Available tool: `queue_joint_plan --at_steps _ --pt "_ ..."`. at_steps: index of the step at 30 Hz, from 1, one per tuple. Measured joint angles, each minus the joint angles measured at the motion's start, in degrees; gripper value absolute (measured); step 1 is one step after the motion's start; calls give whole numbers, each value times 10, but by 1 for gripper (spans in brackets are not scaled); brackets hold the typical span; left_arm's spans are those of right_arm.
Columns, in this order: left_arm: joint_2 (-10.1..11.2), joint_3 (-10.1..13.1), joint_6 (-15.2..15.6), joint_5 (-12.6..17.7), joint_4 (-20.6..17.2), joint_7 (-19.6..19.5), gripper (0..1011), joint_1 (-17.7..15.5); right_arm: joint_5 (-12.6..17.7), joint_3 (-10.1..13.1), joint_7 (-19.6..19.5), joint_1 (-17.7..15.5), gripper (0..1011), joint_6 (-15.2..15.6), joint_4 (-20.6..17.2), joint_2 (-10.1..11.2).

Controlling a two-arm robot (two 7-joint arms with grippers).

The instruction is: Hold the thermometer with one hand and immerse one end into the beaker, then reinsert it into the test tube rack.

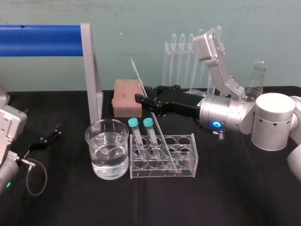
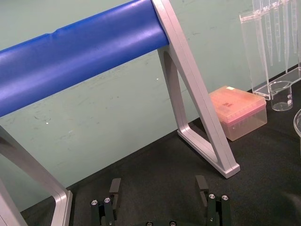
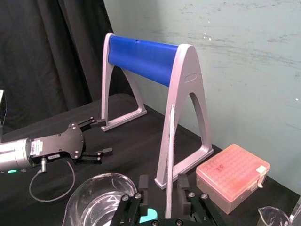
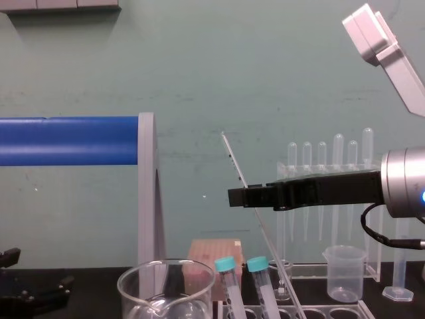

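The thermometer is a long clear rod that leans in the test tube rack, its top tilted back to the left. My right gripper reaches in from the right at mid-height. Its black fingers stand on either side of the thermometer, with a gap still showing on one side. From the side, the right gripper crosses the thermometer well above the rack. The beaker, part full of water, stands just left of the rack. My left gripper rests open at the far left of the table.
Two teal-capped tubes stand in the rack's left holes. A blue roller on a silver frame rises behind the beaker. Farther back are a pink tip box, a pipette stand, a small plastic beaker and a flask.
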Motion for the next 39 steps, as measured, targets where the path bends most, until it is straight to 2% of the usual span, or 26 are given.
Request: queue_joint_plan --at_steps 1,2,3,7,9,10,13,21,25,28,31,32,33,34,37,39 --pt "0 0 0 0 0 0 1008 0 0 0 0 0 418 0 0 0" --pt "0 0 0 0 0 0 1008 0 0 0 0 0 349 0 0 0" --pt "0 0 0 0 0 0 1008 0 0 0 0 0 349 0 0 0" --pt "0 0 0 0 0 0 1008 0 0 0 0 0 205 0 0 0" --pt "0 0 0 0 0 0 1008 0 0 0 0 0 169 0 0 0" --pt "0 0 0 0 0 0 1008 0 0 0 0 0 112 0 0 0" --pt "0 0 0 0 0 0 1008 0 0 0 0 0 52 0 0 0" --pt "0 0 0 0 0 0 1008 0 0 0 0 -1 52 -1 0 0" --pt "0 0 0 0 0 0 1008 0 3 6 0 -10 52 -12 -5 -1" --pt "0 0 0 0 0 0 1008 0 11 17 0 -22 52 -33 -14 -2" --pt "0 0 0 0 0 0 1008 0 20 30 5 -36 52 -62 -23 -2" --pt "0 0 0 0 0 0 1008 0 22 36 7 -43 52 -80 -30 -2" --pt "0 0 0 0 0 0 1008 0 22 36 7 -43 52 -80 -30 -2" --pt "0 0 0 0 0 0 1008 0 22 42 11 -49 52 -101 -36 0" --pt "0 0 0 0 0 0 1008 0 19 49 16 -56 52 -130 -45 3" --pt "0 0 0 0 0 0 1008 0 12 62 27 -63 52 -171 -61 7"
